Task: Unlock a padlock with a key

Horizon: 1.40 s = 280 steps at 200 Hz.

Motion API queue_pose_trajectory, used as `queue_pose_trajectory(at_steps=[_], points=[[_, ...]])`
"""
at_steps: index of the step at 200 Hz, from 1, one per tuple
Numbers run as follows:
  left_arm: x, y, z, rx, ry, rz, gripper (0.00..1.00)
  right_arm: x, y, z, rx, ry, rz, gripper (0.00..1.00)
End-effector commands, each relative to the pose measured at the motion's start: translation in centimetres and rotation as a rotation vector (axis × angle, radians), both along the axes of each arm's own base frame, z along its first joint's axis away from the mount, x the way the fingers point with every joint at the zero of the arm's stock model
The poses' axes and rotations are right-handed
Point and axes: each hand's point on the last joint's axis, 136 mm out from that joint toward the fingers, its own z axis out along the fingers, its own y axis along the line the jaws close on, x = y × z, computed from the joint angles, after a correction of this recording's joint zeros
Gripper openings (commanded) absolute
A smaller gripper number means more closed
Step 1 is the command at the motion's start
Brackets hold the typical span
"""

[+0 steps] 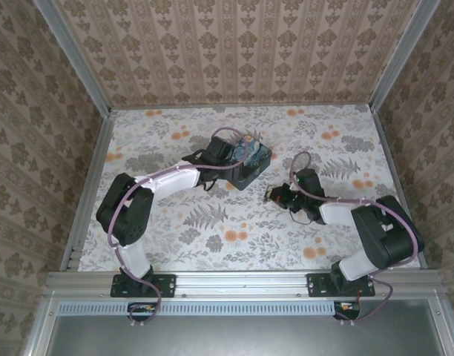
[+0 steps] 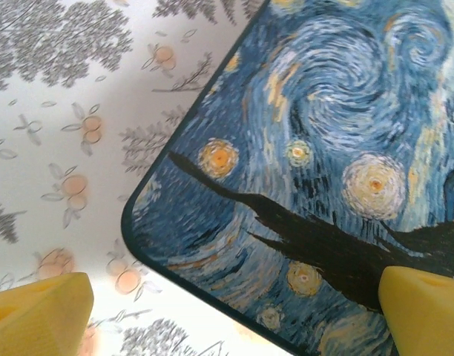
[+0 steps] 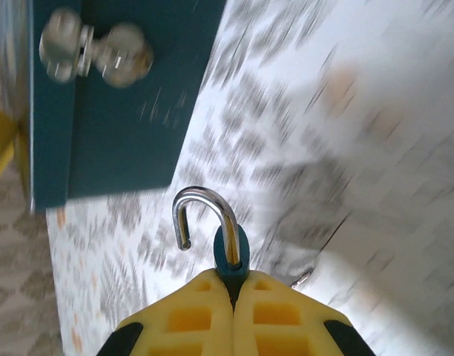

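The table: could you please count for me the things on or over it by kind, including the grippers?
Painted box: 1
Padlock, shackle open, clamped in the right gripper: 1
Grippers, namely the left gripper, open over the box, and the right one: 2
Total: 4

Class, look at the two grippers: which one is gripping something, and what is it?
The right gripper: it is closed on the small blue padlock, whose shackle is open. The left gripper is open above the painted box.
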Motion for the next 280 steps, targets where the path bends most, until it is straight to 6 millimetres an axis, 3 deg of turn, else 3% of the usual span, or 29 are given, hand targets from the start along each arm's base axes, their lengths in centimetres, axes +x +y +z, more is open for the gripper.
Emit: queue_pose_trajectory(at_steps=[1, 53, 88, 107, 124, 152, 177, 226, 250, 280], points=[[-1.8, 2.5, 0.6, 0.078, 0.045, -0.007, 1.00, -1.9, 2.3, 0.9, 0.005, -0.038, 0.033, 0.00], [-1.4, 3.6, 5.6, 0.024, -0.045, 0.017, 1.00, -5.9, 7.5, 0.1, 0.018, -0.052, 0.120, 0.00], [-1.9, 4.9, 7.5, 0.025, -0.085, 0.041, 1.00, -5.8, 6.5, -1.5, -0.010, -0.030, 0.090, 0.00], [-2.4, 6.0, 8.1, 0.027, -0.097, 0.058, 1.00, -5.5, 4.5, -1.9, -0.036, -0.028, 0.051, 0.10], [-2.9, 7.2, 8.9, 0.022, -0.116, 0.081, 1.00, -5.4, 2.4, -1.9, -0.063, -0.023, 0.014, 0.28], [-3.4, 9.4, 10.2, 0.016, -0.157, 0.131, 1.00, -5.0, -0.9, 0.6, -0.066, -0.069, -0.039, 0.60], [-3.7, 11.8, 11.3, 0.019, -0.199, 0.191, 1.00, -4.6, -3.8, 3.6, -0.095, -0.124, -0.084, 0.78], [-3.6, 18.1, 13.1, 0.099, -0.312, 0.348, 1.00, -2.3, -9.8, 10.6, -0.216, -0.265, -0.186, 0.99], [-3.9, 21.3, 13.8, 0.153, -0.412, 0.449, 1.00, -0.6, -13.6, 12.7, -0.345, -0.285, -0.266, 1.00], [-4.4, 23.3, 14.7, 0.195, -0.566, 0.489, 1.00, 1.3, -19.2, 14.3, -0.515, -0.342, -0.462, 1.00]])
